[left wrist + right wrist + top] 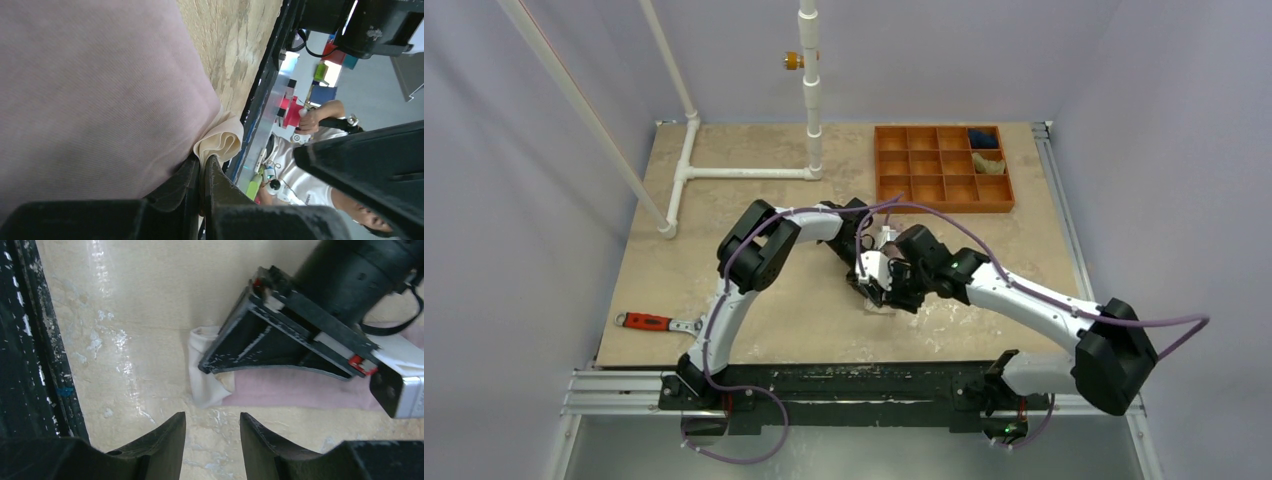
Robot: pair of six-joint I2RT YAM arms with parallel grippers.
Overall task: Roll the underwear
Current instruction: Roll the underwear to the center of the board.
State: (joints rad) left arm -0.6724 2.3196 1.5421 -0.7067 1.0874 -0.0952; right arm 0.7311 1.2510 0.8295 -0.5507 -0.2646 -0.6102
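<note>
The underwear is pale dusty-pink cloth that fills the left of the left wrist view, with a folded cream-white end. My left gripper is shut on that cream end, close to the table's near edge. In the right wrist view the underwear lies as a pink strip on the table, and the left gripper pinches its cream end. My right gripper is open and empty, just above and to the right of the cream end and apart from it. In the top view both grippers crowd over the underwear, which is mostly hidden.
An orange compartment tray stands at the back right, holding a dark blue bundle and an olive-tan bundle. A white pipe frame stands at the back left. A red-handled wrench lies at the front left.
</note>
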